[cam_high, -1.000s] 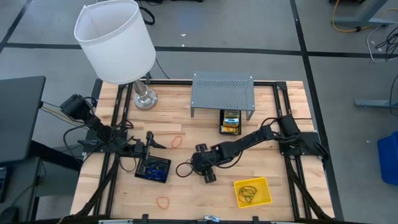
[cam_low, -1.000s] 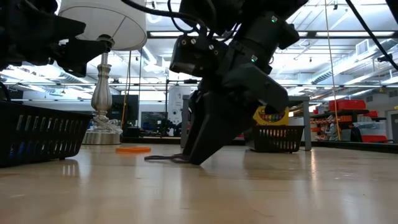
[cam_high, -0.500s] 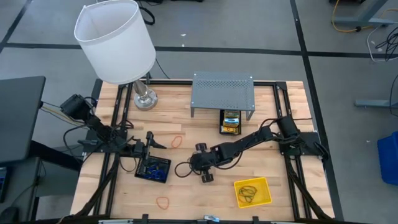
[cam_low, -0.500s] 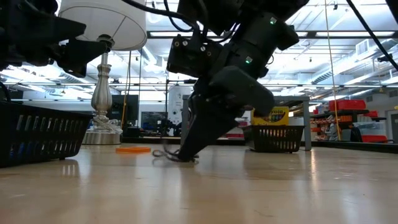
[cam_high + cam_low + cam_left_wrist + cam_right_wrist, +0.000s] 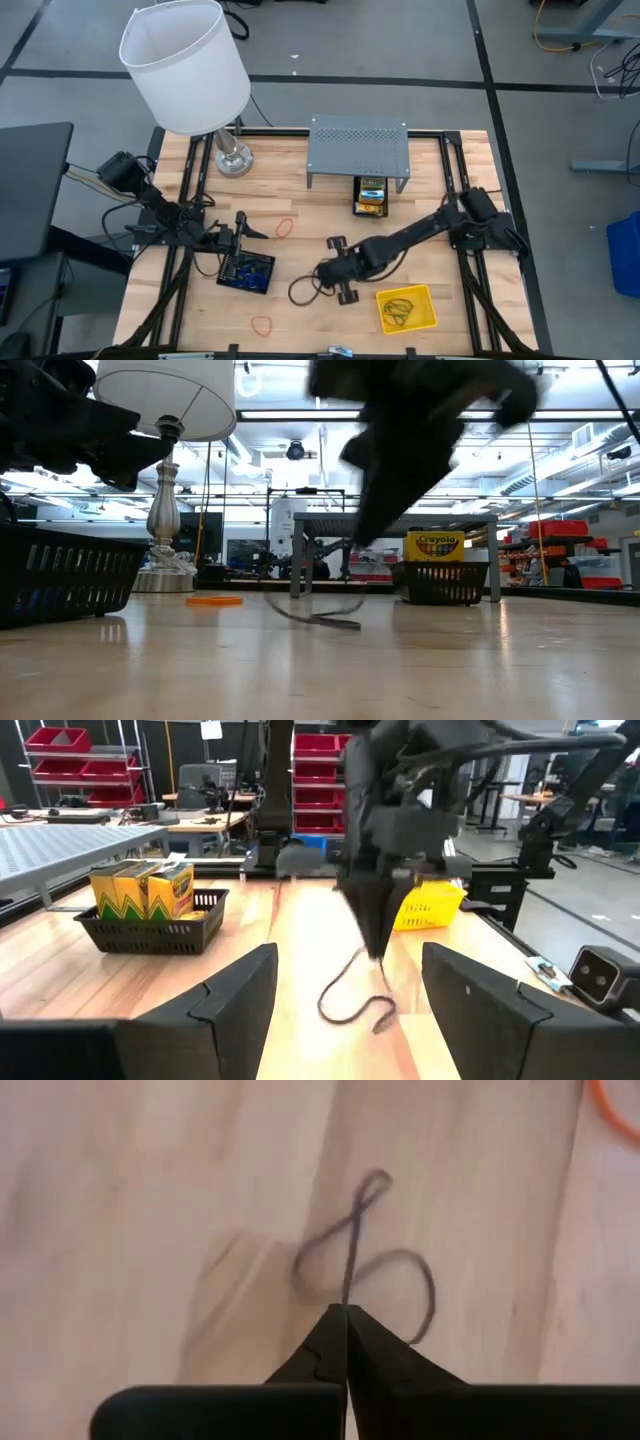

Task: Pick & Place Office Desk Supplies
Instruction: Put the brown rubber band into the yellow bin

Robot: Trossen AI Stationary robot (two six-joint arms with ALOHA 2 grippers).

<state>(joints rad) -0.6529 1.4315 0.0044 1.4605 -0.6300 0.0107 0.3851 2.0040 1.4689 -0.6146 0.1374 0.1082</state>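
- Wooden table: grey shelf at 12 o'clock, lamp at 10 o'clock.
- Yellow tray at 5 o'clock, just beside right gripper, toward its 4 o'clock; likely drop spot.
- Right gripper pinched shut on dark rubber band; loop trailing off tips toward 9 o'clock, far end dragging on wood.
- Left gripper parted, empty, waiting at 9 o'clock over black mesh tray; right arm nearer yellow tray.
- Band colour unclear; right arm blurred in low view.
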